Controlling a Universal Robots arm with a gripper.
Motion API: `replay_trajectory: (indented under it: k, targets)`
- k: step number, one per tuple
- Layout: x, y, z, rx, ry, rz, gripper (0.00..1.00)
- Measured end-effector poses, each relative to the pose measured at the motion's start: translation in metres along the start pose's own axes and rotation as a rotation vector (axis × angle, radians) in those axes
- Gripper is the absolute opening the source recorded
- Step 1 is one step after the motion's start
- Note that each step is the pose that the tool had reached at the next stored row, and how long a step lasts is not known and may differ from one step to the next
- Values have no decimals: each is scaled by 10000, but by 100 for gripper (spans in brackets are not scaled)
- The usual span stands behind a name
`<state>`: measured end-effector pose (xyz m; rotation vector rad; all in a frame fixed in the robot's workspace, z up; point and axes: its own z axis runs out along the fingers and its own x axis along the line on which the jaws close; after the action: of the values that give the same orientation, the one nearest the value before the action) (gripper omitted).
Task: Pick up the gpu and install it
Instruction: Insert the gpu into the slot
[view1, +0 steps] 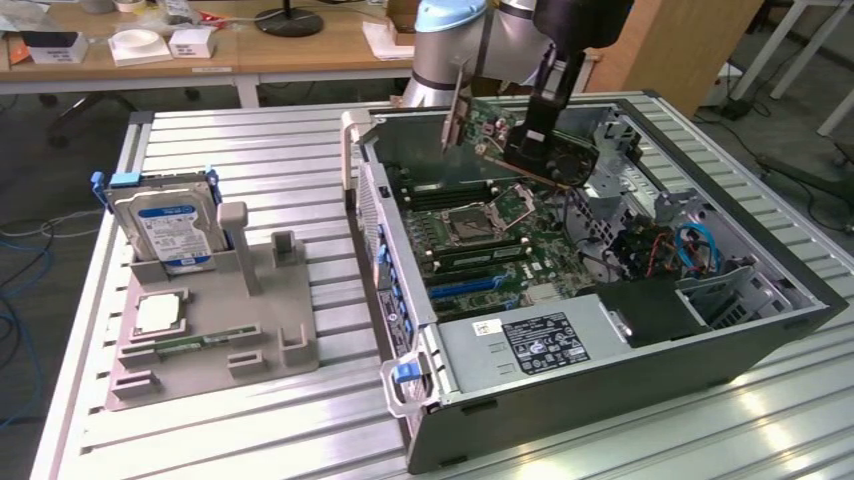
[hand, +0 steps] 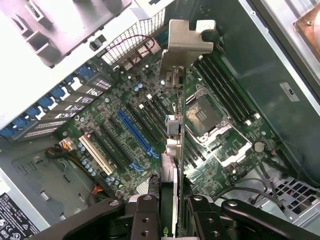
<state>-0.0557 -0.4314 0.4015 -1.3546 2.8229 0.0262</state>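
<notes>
A ribbed metal tabletop (view1: 240, 420) carries two containers; the larger, toward the exterior view's right, is a dark computer case (view1: 601, 400) lying open on its side; inside it lie a green motherboard (view1: 514, 250) with a silver processor socket (view1: 491, 213), and a grey power supply (view1: 534, 345) with a white label at the near end. Toward the exterior view's left sits a grey moulded holder (view1: 287, 330); a hard drive (view1: 167, 230) with a blue-white label stands upright in its far slot; a square processor chip (view1: 160, 313) lies flat in a recess; a narrow memory stick (view1: 187, 345) lies just beside it. A robot arm (view1: 454, 30) reaches over the case from the far side; its jaws pinch the gpu (view1: 478, 118), which hangs tilted above the motherboard; in the wrist view the gpu (hand: 175, 130) shows edge-on between the jaws, its silver bracket (hand: 187, 45) pointing away from them, beside a long blue slot (hand: 135, 132).
</notes>
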Motion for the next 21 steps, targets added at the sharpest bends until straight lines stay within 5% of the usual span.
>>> replay_trajectory:
  k: [21]
  targets:
    - [9, -7, 0, -20, 13, -1184, 27]
